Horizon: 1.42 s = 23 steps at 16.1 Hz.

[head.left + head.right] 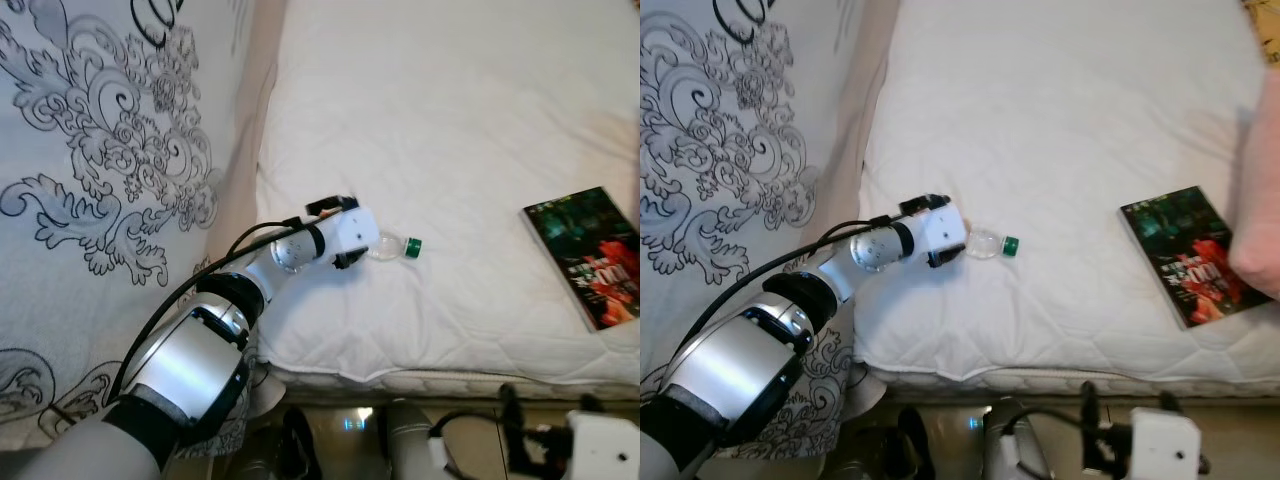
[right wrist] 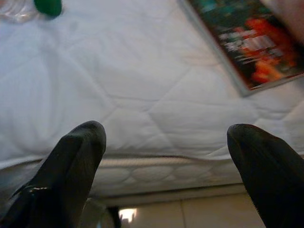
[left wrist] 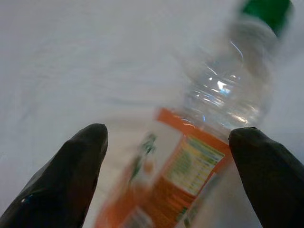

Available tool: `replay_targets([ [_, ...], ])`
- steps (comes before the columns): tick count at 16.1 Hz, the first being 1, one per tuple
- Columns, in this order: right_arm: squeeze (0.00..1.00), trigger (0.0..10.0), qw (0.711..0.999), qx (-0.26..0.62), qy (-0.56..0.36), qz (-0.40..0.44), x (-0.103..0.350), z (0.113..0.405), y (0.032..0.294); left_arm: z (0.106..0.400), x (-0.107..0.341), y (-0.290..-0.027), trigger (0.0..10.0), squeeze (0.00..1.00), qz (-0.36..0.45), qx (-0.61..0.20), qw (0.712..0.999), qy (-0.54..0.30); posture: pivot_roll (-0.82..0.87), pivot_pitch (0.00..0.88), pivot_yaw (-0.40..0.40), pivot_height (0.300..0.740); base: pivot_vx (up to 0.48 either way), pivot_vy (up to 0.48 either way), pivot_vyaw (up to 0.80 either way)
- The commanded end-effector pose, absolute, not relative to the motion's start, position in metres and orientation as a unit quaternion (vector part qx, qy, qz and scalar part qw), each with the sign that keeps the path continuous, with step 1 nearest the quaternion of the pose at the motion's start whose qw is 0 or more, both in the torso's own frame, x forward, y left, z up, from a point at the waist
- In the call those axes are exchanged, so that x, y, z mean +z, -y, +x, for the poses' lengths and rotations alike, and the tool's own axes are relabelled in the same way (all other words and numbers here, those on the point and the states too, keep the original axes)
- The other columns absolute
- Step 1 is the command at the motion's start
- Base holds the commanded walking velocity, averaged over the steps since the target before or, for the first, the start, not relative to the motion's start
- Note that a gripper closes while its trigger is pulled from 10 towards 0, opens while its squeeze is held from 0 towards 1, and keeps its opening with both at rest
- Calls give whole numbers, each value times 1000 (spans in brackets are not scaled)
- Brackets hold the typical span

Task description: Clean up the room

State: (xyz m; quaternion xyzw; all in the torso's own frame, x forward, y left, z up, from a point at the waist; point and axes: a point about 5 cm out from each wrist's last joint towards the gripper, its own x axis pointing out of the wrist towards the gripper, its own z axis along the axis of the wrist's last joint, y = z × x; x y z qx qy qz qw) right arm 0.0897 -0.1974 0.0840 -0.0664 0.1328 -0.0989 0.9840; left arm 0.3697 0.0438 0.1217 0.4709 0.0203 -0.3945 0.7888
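Note:
A clear plastic bottle [image 1: 392, 246] with a green cap [image 1: 412, 245] and an orange label lies on its side on the white mattress [image 1: 450, 120]. My left gripper [image 3: 168, 135] reaches over the bed's edge to it. Its black fingers [image 3: 71, 166] stand open on either side of the labelled body, and the cap points away from the wrist. The bottle [image 3: 209, 123] looks blurred in the left wrist view. My right gripper [image 2: 166, 133] hangs open low in front of the mattress edge, holding nothing.
A dark book [image 1: 590, 255] with a red and green cover lies near the bed's right side. A patterned bedspread [image 1: 100, 150] hangs at the left. A blurred pinkish shape [image 1: 1262, 200], perhaps a person's arm, is at the right. Tiled floor [image 2: 190, 209] lies below.

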Motion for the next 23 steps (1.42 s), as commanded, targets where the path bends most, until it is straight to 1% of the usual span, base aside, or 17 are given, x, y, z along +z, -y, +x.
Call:
replay_targets([
  [1, 0, 10000, 982, -99, -144, -69, 85, 85, 197, 363, 103, -50, 10000, 0, 504, -407, 760, -59, -419, 345, 129, 740, 0, 0, 0],
  [3, 0, 10000, 981, -101, -150, -72, 85, 82, 198, 361, 99, -52, 10000, 0, 512, -414, 749, -72, -418, 351, 132, 740, 0, 0, 0],
  [5, 0, 10000, 980, -97, -157, -71, 83, 80, 196, 358, 96, -46, 10000, 0, 522, -424, 737, -67, -415, 356, 129, 740, 0, 0, 0],
  [6, 0, 10000, 981, -95, -155, -69, 83, 82, 195, 357, 97, -39, 7255, 0, 518, -429, 738, -58, -414, 356, 127, 740, 0, 0, 0],
  [7, 0, 10000, 982, -89, -151, -65, 85, 85, 193, 357, 99, -37, 0, 0, 508, -430, 744, -56, -414, 355, 126, 740, 0, 0, 0],
  [8, 0, 10000, 985, -75, -143, -64, 87, 89, 191, 361, 107, -36, 0, 0, 472, -419, 774, -52, -408, 353, 125, 740, 0, 0, 0],
  [9, 0, 10000, 985, -72, -143, -64, 87, 89, 190, 363, 109, -36, 0, 0, 462, -415, 782, -51, -407, 352, 123, 740, 0, 0, 0],
  [11, 0, 10000, 984, -71, -150, -64, 84, 88, 192, 366, 114, -40, 0, 0, 419, -401, 813, -59, -400, 352, 120, 740, 0, 0, 0],
  [12, 0, 10000, 985, -55, -154, -51, 82, 92, 189, 369, 116, -43, 0, 0, 355, -390, 846, -76, -389, 354, 114, 740, 0, 0, 0],
  [13, 0, 10000, 987, -34, -151, -35, 83, 94, 184, 368, 113, -44, 0, 0, 346, -392, 849, -84, -388, 353, 110, 740, 0, 0, 0],
  [15, 0, 10000, 988, -8, -151, -31, 84, 98, 181, 365, 108, -43, 0, 0, 346, -397, 846, -88, -389, 352, 102, 740, 0, 0, 0],
  [17, 0, 10000, 987, -1, -156, -31, 82, 99, 183, 365, 110, -43, 0, 0, 343, -393, 849, -85, -386, 348, 97, 740, 0, 0, 0],
  [18, 0, 10000, 987, 3, -156, -30, 82, 101, 184, 367, 114, -41, 0, 0, 328, -392, 856, -81, -382, 344, 94, 740, 0, 0, 0],
  [21, 0, 10000, 989, 18, -147, -20, 80, 112, 182, 369, 121, -39, 0, 0, 247, -389, 884, -78, -370, 314, 93, 740, 0, 0, 0],
  [22, 0, 10000, 989, 19, -143, -18, 78, 119, 183, 369, 123, -42, 0, 0, 210, -392, 893, -69, -353, 284, 96, 740, 0, 0, 0],
  [23, 0, 10000, 990, 19, -140, -17, 78, 123, 184, 369, 124, -44, 0, 0, 186, -397, 897, -61, -353, 284, 96, 740, 0, 0, 0],
])
